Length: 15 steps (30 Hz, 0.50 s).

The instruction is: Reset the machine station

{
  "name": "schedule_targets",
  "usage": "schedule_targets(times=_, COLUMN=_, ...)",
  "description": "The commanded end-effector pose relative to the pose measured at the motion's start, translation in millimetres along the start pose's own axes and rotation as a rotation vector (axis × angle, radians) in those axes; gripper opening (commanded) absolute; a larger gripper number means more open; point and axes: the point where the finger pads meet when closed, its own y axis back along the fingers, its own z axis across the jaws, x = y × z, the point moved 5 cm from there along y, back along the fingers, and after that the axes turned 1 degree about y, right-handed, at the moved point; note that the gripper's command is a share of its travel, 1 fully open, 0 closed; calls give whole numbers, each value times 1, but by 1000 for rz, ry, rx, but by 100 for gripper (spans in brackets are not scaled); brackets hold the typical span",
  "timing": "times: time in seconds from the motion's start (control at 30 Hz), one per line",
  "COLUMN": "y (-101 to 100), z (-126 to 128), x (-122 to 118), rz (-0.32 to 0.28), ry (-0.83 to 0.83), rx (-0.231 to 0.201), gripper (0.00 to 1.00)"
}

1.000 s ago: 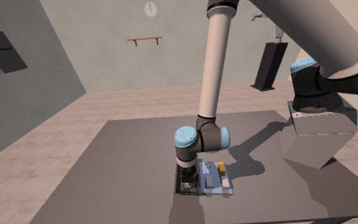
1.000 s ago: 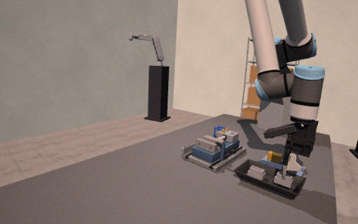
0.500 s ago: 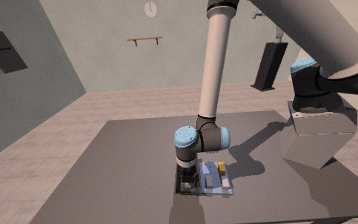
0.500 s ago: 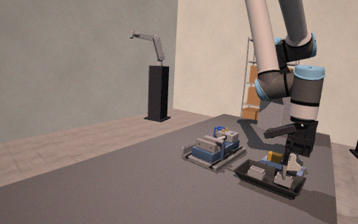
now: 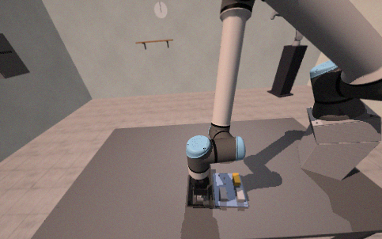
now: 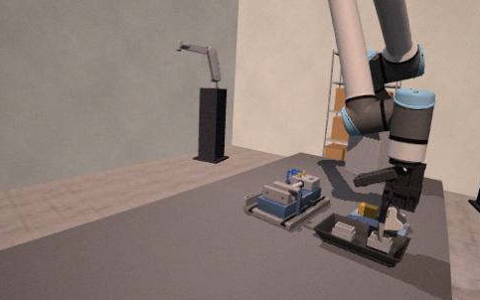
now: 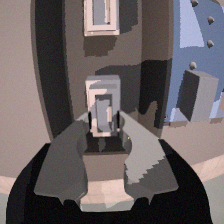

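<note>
Finished part (image 7: 102, 107) sits pinched in the tool (image 7: 103, 131) over the outfeed tray (image 6: 328, 233), lower right; another part (image 6: 345, 230) lies inside already.

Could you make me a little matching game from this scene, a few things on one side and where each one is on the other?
Things:
1. finished part with the pocket
2. second finished part
3. yellow brass blank
4. vise

Places:
A. on the blue infeed plate
B. on the table beside the tray, away from the arm
C. lying in the black outfeed tray, free of the gripper
D. between the fingers of the gripper, low in the tray

Pairs: 1-D, 2-C, 3-A, 4-B
</note>
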Motion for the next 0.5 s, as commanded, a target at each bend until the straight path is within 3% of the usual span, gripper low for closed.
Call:
schedule_targets(times=0.0, y=-1, z=-1, x=0, rz=0, ry=0, rx=1, gripper=0)
schedule_targets(times=0.47, y=-7, z=-1, x=0, rz=0, ry=0, rx=1, gripper=0)
